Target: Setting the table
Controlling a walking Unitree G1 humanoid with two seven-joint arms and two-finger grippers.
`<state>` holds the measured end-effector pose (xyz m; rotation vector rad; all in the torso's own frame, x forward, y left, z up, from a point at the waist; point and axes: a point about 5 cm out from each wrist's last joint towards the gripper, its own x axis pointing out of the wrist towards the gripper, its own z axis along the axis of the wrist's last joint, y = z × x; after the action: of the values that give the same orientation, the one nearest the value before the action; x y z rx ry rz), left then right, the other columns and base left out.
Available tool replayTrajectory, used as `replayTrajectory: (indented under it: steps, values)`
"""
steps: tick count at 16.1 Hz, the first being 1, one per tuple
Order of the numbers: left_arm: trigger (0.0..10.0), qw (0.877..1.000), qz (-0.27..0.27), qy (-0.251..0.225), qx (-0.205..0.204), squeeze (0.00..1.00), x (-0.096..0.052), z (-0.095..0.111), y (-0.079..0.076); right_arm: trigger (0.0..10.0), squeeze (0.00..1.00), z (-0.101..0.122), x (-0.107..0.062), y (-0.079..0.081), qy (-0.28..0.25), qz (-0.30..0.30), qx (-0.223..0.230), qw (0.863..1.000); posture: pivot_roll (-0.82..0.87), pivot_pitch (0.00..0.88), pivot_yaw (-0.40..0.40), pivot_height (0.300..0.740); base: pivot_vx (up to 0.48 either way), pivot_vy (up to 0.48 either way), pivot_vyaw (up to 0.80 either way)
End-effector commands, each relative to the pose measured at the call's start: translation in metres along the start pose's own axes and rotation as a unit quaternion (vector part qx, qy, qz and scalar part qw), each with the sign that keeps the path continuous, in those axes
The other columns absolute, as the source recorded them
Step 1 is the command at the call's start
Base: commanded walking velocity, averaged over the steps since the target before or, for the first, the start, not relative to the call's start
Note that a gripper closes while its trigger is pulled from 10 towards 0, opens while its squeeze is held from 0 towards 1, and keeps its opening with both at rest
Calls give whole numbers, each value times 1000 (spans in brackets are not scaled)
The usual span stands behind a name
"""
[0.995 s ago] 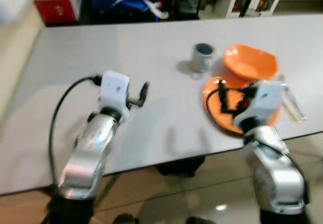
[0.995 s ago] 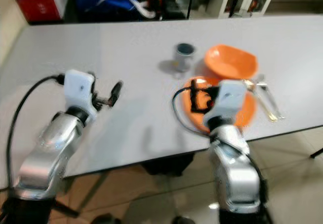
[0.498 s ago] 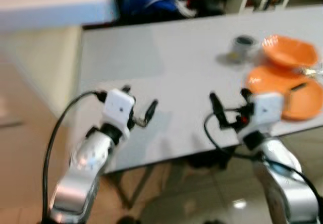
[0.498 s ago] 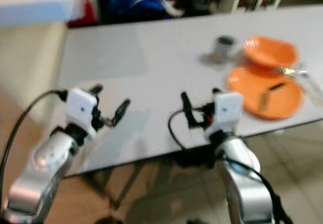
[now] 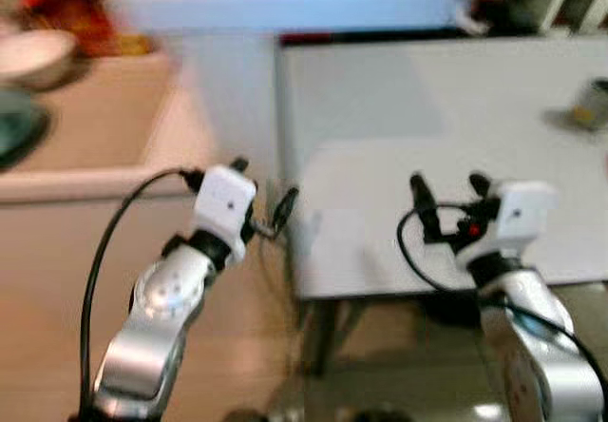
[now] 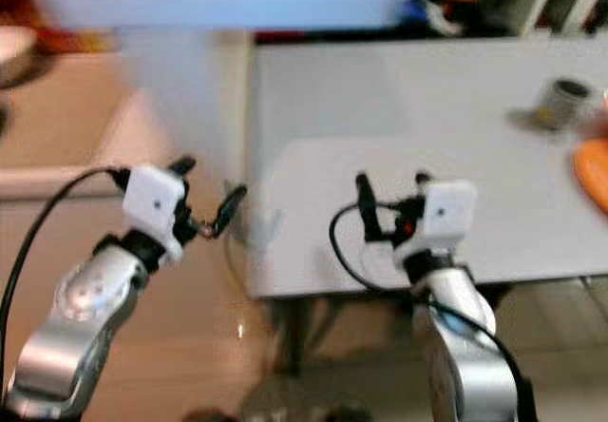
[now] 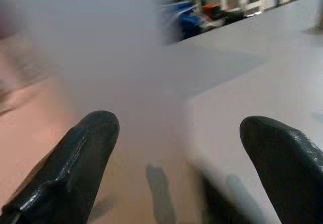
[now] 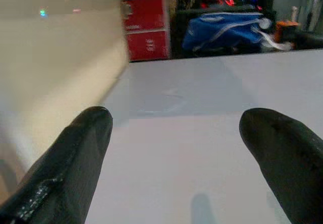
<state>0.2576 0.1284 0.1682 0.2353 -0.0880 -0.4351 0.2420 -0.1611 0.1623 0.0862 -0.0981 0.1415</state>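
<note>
Your left gripper (image 5: 261,197) off the wide grey table's (image 5: 399,137) near corner, fingers spread, empty — right gripper (image 5: 446,197) over its front edge, likewise released, small grey cup (image 6: 559,104) far right, blurred.

Grey cup (image 6: 558,100), upright, blurred, on white table (image 6: 399,108), upper right of frame. Orange plate (image 6: 594,173) cut by right edge.
</note>
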Motion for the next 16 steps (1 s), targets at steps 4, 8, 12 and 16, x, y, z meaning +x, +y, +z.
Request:
replayTrajectory:
  steps: [4, 8, 12, 16]
  values:
    - [10000, 1000, 13, -25, 2, 0, 3, 12, 6, 10000, 0, 19, 6, 3, -45, 7, 14, 999, 52, 81, 0, 740, 0, 480, 0]
    - [10000, 996, 56, -62, -19, 0, 17, 39, 21, 10000, 0, 34, 16, 13, -71, 21, 29, 997, 61, 79, -4, 740, 0, 480, 0]
    - [10000, 995, 65, -68, -13, 0, 22, 50, 28, 10000, 0, 43, 24, 19, -82, 25, 30, 996, 63, 76, -3, 740, 0, 480, 0]
    - [10000, 995, 64, -75, 5, 0, 25, 61, 32, 10000, 0, 47, 32, 22, -76, 21, 47, 996, 72, 75, 1, 740, 0, 480, 0]
